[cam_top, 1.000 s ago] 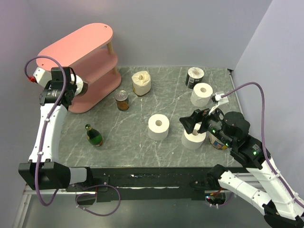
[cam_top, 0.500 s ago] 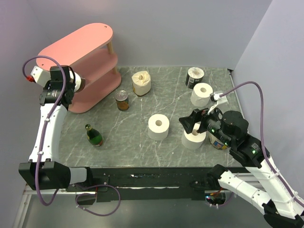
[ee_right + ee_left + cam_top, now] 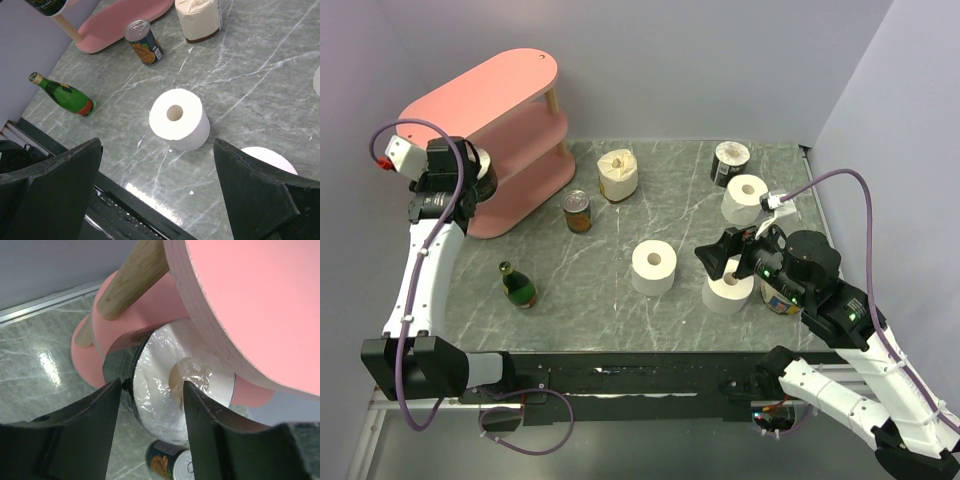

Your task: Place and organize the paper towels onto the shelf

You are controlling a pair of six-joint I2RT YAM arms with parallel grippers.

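Left gripper (image 3: 151,390) opened, roll (image 3: 170,375) resting on shelf (image 3: 250,300)

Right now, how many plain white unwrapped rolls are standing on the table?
3: the middle roll, the front-right roll, the back-right roll. The right arm could hide more.

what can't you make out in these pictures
- left wrist: whether the left gripper grips the wrapped paper towel roll; the upper board of the shelf covers part of it
- top external: that roll, mostly hidden behind the left gripper
- right wrist: a second roll, cut off by a finger of the right gripper
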